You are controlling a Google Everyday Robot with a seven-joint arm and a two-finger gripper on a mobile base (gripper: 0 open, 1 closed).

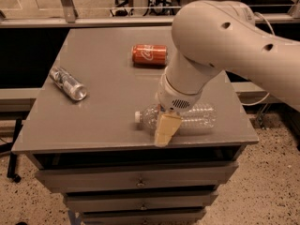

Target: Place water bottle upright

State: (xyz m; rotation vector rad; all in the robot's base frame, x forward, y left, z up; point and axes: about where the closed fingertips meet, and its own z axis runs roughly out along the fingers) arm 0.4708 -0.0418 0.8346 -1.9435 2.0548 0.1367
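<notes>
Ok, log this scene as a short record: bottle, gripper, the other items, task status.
water bottle: lying on its side near the table's front edge, white cap pointing left
gripper: down at the bottle's middle, over its near side
red soda can: on its side, toward the back
silver can: on its side, at the left
table: grey top, drawers below
task status: bottle not yet upright
</notes>
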